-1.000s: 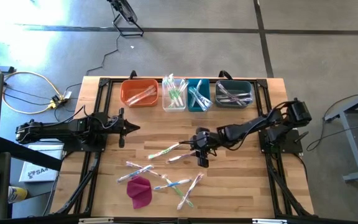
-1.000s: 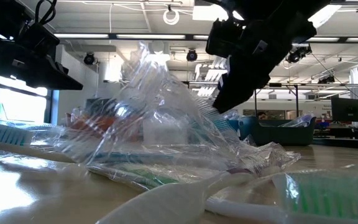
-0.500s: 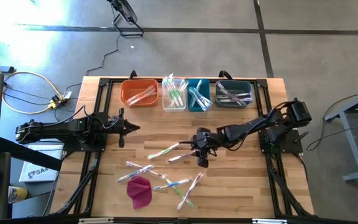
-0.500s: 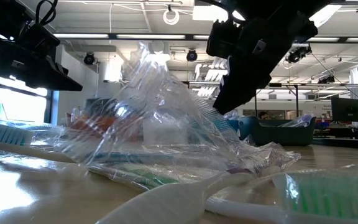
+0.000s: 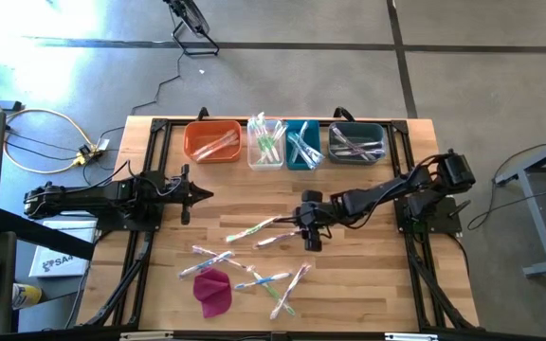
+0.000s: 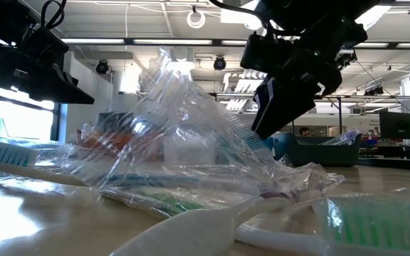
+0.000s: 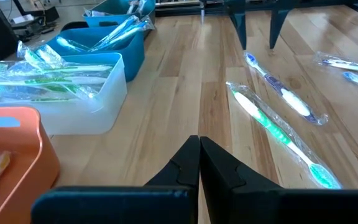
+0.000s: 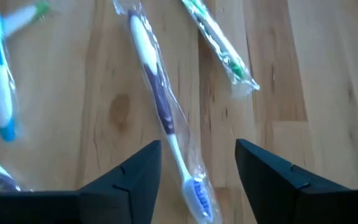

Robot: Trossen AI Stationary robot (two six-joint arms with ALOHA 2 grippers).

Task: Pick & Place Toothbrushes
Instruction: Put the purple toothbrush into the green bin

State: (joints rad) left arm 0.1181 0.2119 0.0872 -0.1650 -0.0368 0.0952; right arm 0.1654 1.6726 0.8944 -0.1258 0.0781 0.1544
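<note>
On your left, the left gripper (image 5: 202, 195) waits over bare table (image 5: 368, 275), its fingers pressed together and holding nothing. Behind it, along the far edge, you see four bins in a row: the orange bin (image 5: 212, 142), the clear bin (image 5: 265, 144), the blue bin (image 5: 302, 146) and the dark bin (image 5: 356, 143), each already with some wrapped brushes inside.

In the middle of the table the loose toothbrushes (image 5: 250, 230) lie scattered in their shiny wrappers, and a magenta cloth (image 5: 213, 290) lies near the front ones; it is not part of your job.

More to the right, the right gripper (image 5: 306, 230) hangs with its jaws about half open and empty. In its wrist view the purple-handled toothbrush (image 8: 160, 113) lies on the wood, running toward the gap between the two fingers, with the brush head nearest them.

I judge each brush to be very light and stiff, but the wrapper is loose and slippery, so it can slide away. You should close across the handle near its middle, not on the empty film at the ends.
</note>
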